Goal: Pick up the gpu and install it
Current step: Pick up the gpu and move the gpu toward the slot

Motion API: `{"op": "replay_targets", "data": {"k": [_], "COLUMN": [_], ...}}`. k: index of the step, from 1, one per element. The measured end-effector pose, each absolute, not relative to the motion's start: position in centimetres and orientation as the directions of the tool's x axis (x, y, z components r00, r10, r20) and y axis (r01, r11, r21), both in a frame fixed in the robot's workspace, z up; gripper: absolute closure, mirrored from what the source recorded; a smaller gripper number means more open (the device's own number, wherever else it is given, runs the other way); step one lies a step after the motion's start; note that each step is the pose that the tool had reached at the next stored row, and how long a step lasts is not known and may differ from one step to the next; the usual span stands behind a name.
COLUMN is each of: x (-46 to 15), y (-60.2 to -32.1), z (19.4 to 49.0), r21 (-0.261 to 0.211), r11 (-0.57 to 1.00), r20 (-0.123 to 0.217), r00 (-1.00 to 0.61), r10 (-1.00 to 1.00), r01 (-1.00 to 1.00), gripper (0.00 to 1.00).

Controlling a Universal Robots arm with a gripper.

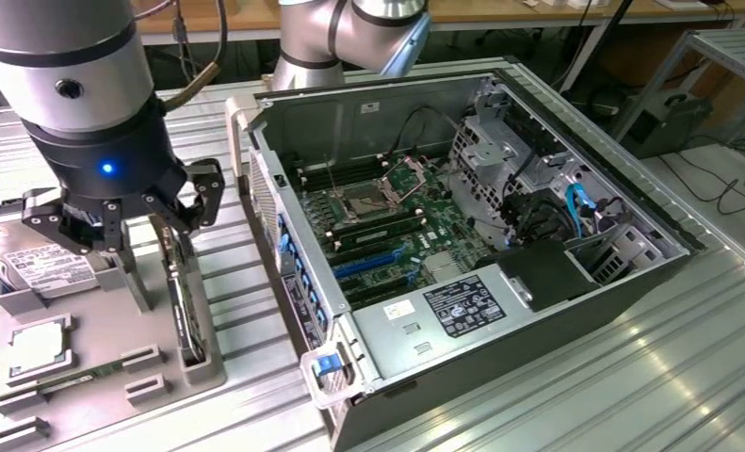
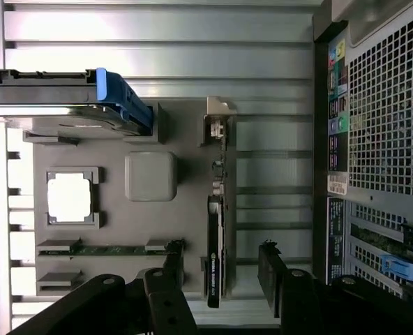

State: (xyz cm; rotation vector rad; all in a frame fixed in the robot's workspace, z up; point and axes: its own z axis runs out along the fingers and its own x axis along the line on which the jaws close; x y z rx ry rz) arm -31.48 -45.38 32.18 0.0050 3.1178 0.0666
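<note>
Gpu (image 2: pixel 215 241) stood edge-on in a slot of the grey tray (image 1: pixel 89 363) beside the open case (image 1: pixel 523 311), likely so fingers could straddle it. Gripper (image 1: pixel 139 221) hung just above, spread wide, holding nothing.

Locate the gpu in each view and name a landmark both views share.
Exterior view: gpu stands edge-on in the grey tray, on the exterior view's left, beside the computer case.
Wrist view: gpu edge-on in the tray, between the square silver chip and the case.
Shared landmark: the square silver chip, seated in the tray.
</note>
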Motion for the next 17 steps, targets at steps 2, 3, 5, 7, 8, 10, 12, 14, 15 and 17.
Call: {"op": "replay_targets", "data": {"k": [2, 3, 5, 7, 8, 10, 12, 14, 15, 17], "x": [-31.5, -31.5, -31.5, -31.5, -31.5, -31.5, -31.5, -31.5, -31.5, -31.5], "y": [-45.4, -45.4, -45.4, -45.4, -45.4, -45.4, -45.4, -45.4, -45.4, -45.4], "z": [31.8, 31.6, 31.3, 30.9, 30.7, 30.4, 30.0, 29.6, 29.5, 29.1], "r21": [0.043, 0.043, 0.043, 0.043, 0.043, 0.043, 0.043, 0.043, 0.043, 0.043], "r11": [0.999, 0.999, 0.999, 0.999, 0.999, 0.999, 0.999, 0.999, 0.999, 0.999], "r20": [-0.023, -0.023, -0.023, -0.023, -0.023, -0.023, -0.023, -0.023, -0.023, -0.023], "r00": [-1.0, -1.0, -1.0, -1.0, -1.0, -1.0, -1.0, -1.0, -1.0, -1.0], "r10": [0.004, 0.004, 0.004, 0.004, 0.004, 0.004, 0.004, 0.004, 0.004, 0.004], "r01": [0.003, 0.003, 0.003, 0.003, 0.003, 0.003, 0.003, 0.003, 0.003, 0.003], "gripper": [0.44, 0.44, 0.44, 0.44, 0.44, 0.44, 0.44, 0.44, 0.44, 0.44]}}
